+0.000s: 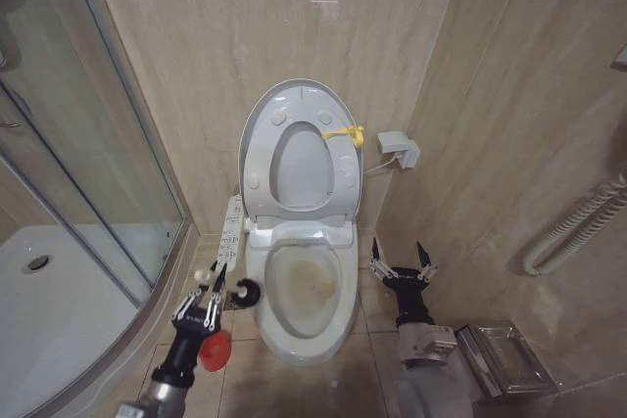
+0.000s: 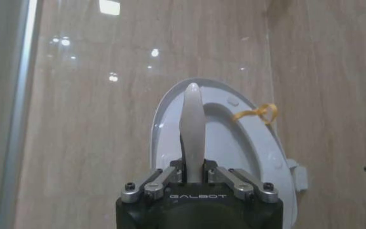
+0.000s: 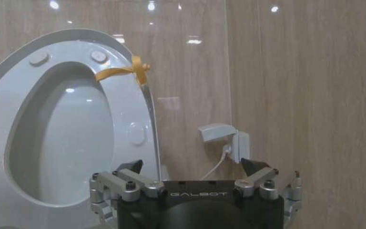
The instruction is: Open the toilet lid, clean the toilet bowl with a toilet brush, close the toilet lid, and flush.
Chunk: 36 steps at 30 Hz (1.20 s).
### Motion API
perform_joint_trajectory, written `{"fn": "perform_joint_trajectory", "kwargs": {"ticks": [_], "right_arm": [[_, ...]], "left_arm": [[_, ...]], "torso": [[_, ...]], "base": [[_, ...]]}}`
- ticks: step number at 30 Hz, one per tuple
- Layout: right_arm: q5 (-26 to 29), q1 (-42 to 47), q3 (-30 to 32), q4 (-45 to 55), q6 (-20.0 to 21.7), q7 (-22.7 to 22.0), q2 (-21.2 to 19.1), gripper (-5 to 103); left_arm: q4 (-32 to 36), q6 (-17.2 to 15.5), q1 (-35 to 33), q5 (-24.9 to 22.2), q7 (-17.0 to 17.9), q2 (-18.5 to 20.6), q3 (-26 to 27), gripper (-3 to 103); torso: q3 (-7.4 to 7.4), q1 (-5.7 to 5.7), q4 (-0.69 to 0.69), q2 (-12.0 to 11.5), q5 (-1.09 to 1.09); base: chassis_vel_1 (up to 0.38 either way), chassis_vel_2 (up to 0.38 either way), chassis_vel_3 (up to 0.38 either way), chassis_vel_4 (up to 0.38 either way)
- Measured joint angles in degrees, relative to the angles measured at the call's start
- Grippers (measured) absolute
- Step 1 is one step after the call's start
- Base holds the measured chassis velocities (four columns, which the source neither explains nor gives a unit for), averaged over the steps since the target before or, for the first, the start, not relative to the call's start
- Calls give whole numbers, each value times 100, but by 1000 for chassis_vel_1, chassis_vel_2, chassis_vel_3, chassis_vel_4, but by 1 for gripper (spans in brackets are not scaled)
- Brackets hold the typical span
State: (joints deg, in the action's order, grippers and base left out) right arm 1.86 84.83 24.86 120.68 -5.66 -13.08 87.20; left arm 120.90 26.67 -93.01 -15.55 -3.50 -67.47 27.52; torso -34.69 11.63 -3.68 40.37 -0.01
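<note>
Left gripper point(image 1: 211, 286) pinches toilet brush point(image 2: 192, 138) handle; right gripper point(image 1: 402, 263) idle, jaws spread. Lid point(image 1: 294, 105) up, bowl point(image 1: 306, 281) stained. Risk: thin handle twisting in the pinch under scrubbing load.

- The thin white handle of the small toilet brush point(image 2: 192, 138) disappears between the left end effector's point(image 1: 217, 276) fingers; its lower end is hidden.
- The round red holder base point(image 1: 215, 349) sits partly behind the left arm.
- The large glossy white oval toilet lid point(image 3: 55, 124) is cut off by the right wrist view's edge.
- The right end effector's point(image 3: 196, 167) spread fingertips are barely visible there.
</note>
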Motion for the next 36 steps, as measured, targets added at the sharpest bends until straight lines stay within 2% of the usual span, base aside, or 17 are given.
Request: {"fn": "perform_joint_trajectory", "kwargs": {"ticks": [8, 11, 15, 16, 20, 30, 34, 36], "right_arm": [[0, 0, 0, 0, 0, 0, 0, 100], [0, 0, 0, 0, 0, 0, 0, 100], [0, 0, 0, 0, 0, 0, 0, 100], [0, 0, 0, 0, 0, 0, 0, 100], [0, 0, -1, 0, 0, 0, 0, 100], [0, 0, 0, 0, 0, 0, 0, 100], [0, -1, -1, 0, 0, 0, 0, 100], [0, 0, 0, 0, 0, 0, 0, 100]], "left_arm": [[37, -633, 819, -649, 40, 465, -434, 17], [-109, -709, 1021, -744, 43, 552, -553, 17], [-566, -894, 1436, -1083, 57, 792, -829, 17], [-566, -894, 1436, -1083, 57, 792, -829, 17], [-1253, -945, 2114, -1194, 73, 919, -1305, 17], [-2271, -963, 3282, -1261, 105, 844, -2240, 17], [-2856, -944, 3825, -1245, 107, 610, -2740, 17], [-2944, -938, 3899, -1237, 107, 563, -2810, 17]], "torso": [[0, 0, 0, 0, 1], [0, 0, 0, 0, 0], [-1, 0, 2, 0, 0], [-1, 0, 2, 0, 0], [0, 0, 0, 0, 1], [-1, 0, 0, -1, 1], [-1, 0, 1, -1, 1], [-1, 0, 1, -1, 1]], "base": [[0, 0, 0, 0], [0, 0, 0, 0], [0, 0, 0, 0], [0, 0, 0, 0], [0, 0, 0, 0], [0, 0, 0, 0], [0, 0, 0, 0], [0, 0, 0, 0]]}}
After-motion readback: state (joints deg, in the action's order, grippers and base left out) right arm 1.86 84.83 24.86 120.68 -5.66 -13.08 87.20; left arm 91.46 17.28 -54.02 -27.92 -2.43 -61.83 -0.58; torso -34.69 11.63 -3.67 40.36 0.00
